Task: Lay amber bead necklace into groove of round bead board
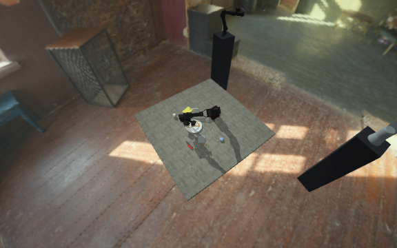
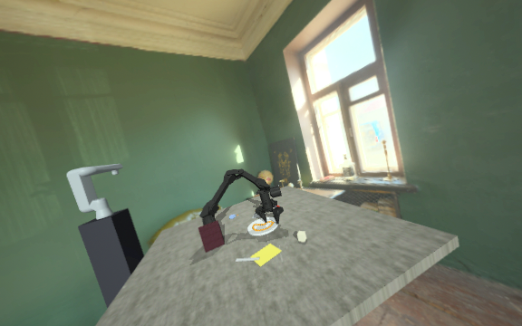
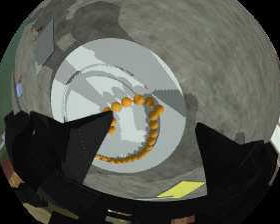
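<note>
The round white bead board [image 3: 118, 106] lies on the grey table top, also in the exterior view [image 2: 262, 226] and the top view [image 1: 194, 127]. The amber bead necklace [image 3: 139, 129] lies on the board in a curved line along its ring; it also shows in the exterior view [image 2: 261, 225]. My gripper [image 3: 156, 121] is open and empty, a little above the board, its fingers spread to either side of the necklace. It also shows in the exterior view [image 2: 269, 214]. The left finger hides part of the necklace in the wrist view.
A yellow card [image 2: 265, 254] with a small grey tool [image 2: 244, 260] lies near the board. A pale lump [image 2: 301, 235] sits to its right. A red stick [image 1: 189, 145], a grey block [image 1: 201, 139] and a small blue piece [image 1: 221, 139] lie on the table. The arm's dark red base [image 2: 210, 235] stands nearby.
</note>
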`<move>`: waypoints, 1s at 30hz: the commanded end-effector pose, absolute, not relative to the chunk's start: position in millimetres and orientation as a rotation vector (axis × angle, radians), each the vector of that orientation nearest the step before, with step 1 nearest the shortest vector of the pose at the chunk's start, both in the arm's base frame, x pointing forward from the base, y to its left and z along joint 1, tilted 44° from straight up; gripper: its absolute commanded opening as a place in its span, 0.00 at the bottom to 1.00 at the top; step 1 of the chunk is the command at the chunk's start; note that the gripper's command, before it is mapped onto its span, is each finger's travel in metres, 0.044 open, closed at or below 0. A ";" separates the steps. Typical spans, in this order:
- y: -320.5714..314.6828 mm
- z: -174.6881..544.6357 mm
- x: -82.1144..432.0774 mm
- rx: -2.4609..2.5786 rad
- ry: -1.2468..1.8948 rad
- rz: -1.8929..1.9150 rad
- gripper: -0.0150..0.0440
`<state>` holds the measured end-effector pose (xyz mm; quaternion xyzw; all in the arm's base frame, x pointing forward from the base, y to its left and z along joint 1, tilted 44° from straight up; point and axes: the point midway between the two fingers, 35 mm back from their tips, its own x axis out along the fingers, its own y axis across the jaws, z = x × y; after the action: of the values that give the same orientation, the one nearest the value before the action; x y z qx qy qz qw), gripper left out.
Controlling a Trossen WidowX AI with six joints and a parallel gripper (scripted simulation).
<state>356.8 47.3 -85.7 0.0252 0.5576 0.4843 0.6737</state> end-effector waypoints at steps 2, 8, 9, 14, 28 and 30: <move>49.6 -83.1 353.0 0.097 1.288 1.060 0.98; 52.3 -57.7 324.7 0.454 1.529 0.726 0.91; 52.8 -53.1 319.4 0.516 1.564 0.664 0.90; 56.3 -29.4 289.5 0.829 1.708 0.343 0.84; 59.1 -15.3 267.3 1.040 1.782 0.106 0.68; 60.0 -16.2 267.2 1.040 1.782 0.106 0.66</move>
<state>268.3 58.7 -17.9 0.4261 0.7417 0.0491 0.5156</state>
